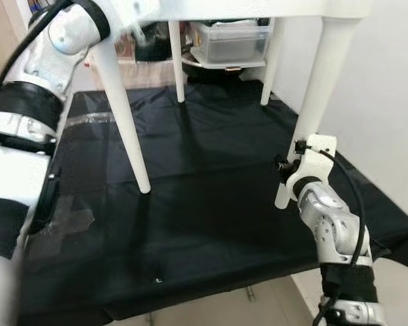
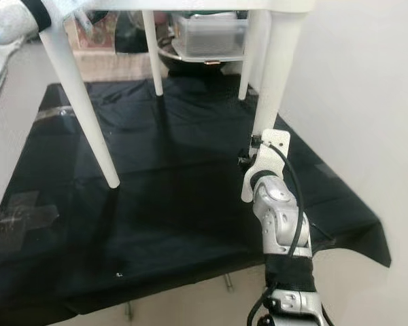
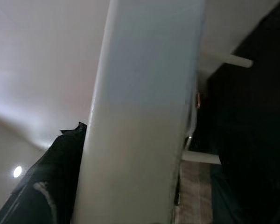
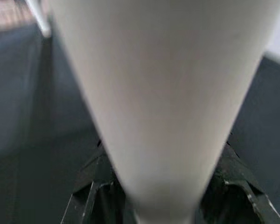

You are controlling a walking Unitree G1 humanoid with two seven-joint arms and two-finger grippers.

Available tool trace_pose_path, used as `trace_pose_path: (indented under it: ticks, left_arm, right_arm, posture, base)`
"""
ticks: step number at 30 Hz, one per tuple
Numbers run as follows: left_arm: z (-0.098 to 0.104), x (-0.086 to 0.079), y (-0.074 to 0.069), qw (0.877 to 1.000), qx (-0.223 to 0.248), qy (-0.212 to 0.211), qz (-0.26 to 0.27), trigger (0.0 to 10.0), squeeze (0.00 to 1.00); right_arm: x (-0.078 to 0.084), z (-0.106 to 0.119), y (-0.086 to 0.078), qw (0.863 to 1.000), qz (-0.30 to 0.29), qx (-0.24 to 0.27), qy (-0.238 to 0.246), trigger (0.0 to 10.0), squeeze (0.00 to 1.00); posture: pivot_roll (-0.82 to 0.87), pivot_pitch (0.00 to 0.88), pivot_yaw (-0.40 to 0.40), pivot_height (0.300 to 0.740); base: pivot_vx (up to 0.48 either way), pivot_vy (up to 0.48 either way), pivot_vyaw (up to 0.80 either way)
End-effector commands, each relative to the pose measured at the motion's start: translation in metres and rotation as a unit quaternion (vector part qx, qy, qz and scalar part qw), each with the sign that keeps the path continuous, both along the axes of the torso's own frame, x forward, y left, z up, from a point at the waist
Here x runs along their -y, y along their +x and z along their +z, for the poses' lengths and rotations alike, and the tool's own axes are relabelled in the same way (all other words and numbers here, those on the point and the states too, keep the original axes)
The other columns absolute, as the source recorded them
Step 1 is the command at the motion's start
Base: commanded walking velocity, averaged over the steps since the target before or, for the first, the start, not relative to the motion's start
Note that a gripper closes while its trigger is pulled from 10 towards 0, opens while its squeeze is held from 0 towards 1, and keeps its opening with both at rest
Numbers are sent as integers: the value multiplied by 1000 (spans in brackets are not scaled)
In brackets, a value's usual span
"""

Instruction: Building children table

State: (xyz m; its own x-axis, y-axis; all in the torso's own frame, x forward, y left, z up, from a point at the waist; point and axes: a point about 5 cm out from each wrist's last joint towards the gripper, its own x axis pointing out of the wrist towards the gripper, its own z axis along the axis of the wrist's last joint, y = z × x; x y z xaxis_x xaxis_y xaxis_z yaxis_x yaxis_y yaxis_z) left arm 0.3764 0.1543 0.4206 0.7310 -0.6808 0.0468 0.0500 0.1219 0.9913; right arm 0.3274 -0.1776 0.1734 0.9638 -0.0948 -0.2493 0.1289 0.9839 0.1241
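Right claw point(image 4: 163, 205): we see its black fingers point(image 4: 91, 186) clenched around the near right leg point(image 1: 319, 88), low on the leg.
Left claw point(image 3: 72, 186): at the near left leg point(image 1: 122, 109) up by the tabletop; we cannot tell its grip.
Children's table point(image 1: 258, 7): white, standing upright on four legs.
Black sheet point(image 1: 211, 204): spread on a worktable, under all the legs.

Table legs point(image 1: 128, 115): plain white, no pattern.
Worktable sheet point(image 1: 211, 224): matte black, greyish clear tape patches point(image 1: 68, 221) at left of frame.
Storage bin point(image 1: 231, 42), top centre: translucent grey.
Wall point(image 1: 387, 88), right: off-white.
Arms point(image 1: 336, 234): silver, black bands.
Right gripper point(image 4: 149, 196): white, black fingers.
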Motion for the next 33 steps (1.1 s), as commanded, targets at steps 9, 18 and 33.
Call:
trace_pose_path:
  ticks: [9, 18, 33]
  left_arm:
    - [-28, -5, 5, 993, -78, 88, 4, 10000, 0]
    - [-27, -11, 2, 993, -81, 82, -10, 10000, 0]
    - [44, -10, -42, 989, 99, 60, -91, 10000, 0]
  right_arm:
    - [-9, -14, -9, 998, -4, -54, 32, 510, 0]
    - [-4, -16, -17, 997, -32, -48, 42, 10000, 1000]
    - [2, -17, -72, 999, 1, 7, 36, 10000, 1000]
  posture:
    - [85, 0, -70, 740]
    - [84, 0, -78, 740]
    - [77, 0, -83, 740]
  base:
    - [0, 0, 0]
    - [0, 0, 0]
    - [0, 0, 0]
